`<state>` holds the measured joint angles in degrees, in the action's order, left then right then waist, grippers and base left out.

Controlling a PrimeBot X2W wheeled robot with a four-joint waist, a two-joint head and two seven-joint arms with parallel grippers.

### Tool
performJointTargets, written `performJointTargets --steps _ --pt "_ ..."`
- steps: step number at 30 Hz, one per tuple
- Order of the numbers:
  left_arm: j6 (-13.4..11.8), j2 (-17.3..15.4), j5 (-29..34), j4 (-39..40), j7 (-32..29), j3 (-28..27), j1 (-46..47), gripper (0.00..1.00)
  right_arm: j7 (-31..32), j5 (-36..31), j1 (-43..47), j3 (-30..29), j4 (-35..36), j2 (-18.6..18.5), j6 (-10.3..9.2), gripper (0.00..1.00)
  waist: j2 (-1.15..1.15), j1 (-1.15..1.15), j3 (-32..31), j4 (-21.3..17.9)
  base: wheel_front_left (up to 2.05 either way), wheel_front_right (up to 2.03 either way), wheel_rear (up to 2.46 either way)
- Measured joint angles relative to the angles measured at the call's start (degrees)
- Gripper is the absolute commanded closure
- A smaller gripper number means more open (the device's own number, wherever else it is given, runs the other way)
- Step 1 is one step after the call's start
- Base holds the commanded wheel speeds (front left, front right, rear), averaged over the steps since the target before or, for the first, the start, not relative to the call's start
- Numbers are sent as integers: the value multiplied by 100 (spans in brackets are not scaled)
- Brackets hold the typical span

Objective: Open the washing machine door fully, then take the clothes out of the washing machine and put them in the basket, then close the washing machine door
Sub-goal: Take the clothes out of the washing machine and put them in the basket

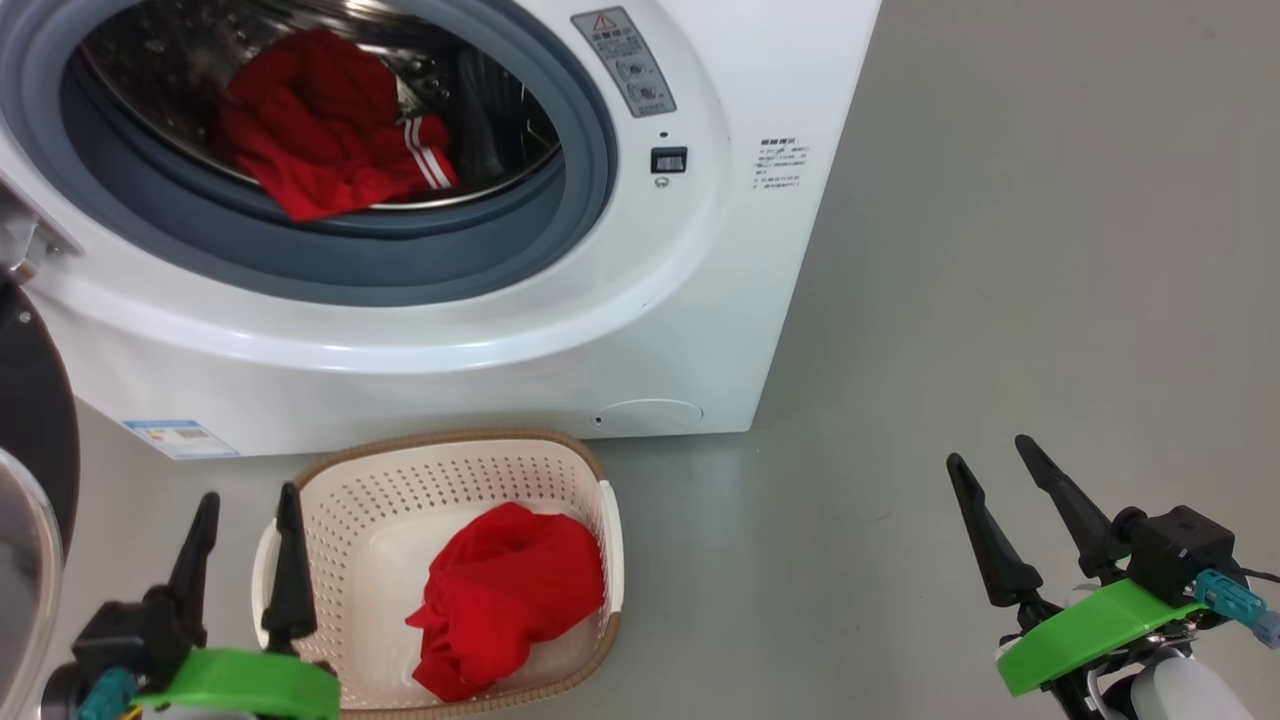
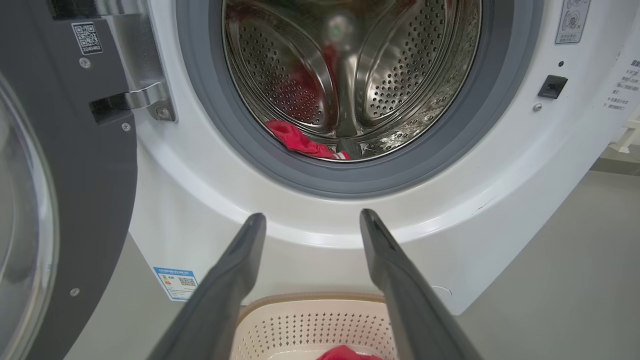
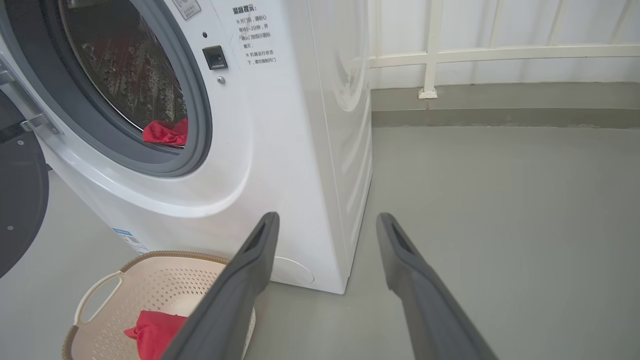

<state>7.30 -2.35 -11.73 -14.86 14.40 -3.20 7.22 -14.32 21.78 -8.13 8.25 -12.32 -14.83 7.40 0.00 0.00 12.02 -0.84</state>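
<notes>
— Two lots of clothes (image 1: 320,130), then. Where does each lie?
— One heap, showing white stripes, is inside the steel drum (image 2: 400,65) of the washing machine (image 1: 640,300). Its lowest fold reaches the drum's front lip, just above the grey gasket (image 1: 400,270). The other, a red garment (image 1: 500,595), is crumpled in the basket (image 1: 440,445) toward its right wall, below the brown rim.
— And the basket?
— It stands on the floor (image 1: 1000,250) under the round opening. Its far rim is close to the machine's white front; whether they touch, I cannot tell.
— Where is the washing machine door (image 1: 35,420)?
— It is swung out to the left on its hinge (image 2: 145,100). Its black rim and glass bowl run along the left edge of the head view, beside the left gripper (image 1: 250,492).
— How do the fingers stand?
— The left gripper's fingers are spread apart and point at the machine from the basket's near left corner; one finger crosses the white handle in the head view. The right gripper (image 1: 988,450) is well apart to the right, beyond the machine's right corner, its fingers likewise spread.
— What room is there to move?
— Grey floor stretches wide to the right of the machine, ending at a low kerb under a pale railing (image 3: 450,52).
</notes>
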Motion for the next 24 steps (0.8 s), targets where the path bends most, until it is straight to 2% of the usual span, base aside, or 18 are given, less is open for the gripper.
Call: performJointTargets --steps 5,8,15,24 --pt "0 22 -1 -32 4 68 411 0 0 -1 -10 -21 31 14 0 0 0 0 132 10 0 0 0" --pt "0 29 49 -337 5 187 879 0 0 -2 -35 -27 38 29 0 0 0 0 242 11 0 0 0" --pt "1 -93 246 -1569 -36 482 2304 0 0 -5 -365 18 55 120 0 0 0 0 571 -38 0 0 0" --pt "-31 -349 573 -3093 -724 717 4315 0 0 -7 -654 19 86 213 0 0 0 0 1065 -146 0 0 0"
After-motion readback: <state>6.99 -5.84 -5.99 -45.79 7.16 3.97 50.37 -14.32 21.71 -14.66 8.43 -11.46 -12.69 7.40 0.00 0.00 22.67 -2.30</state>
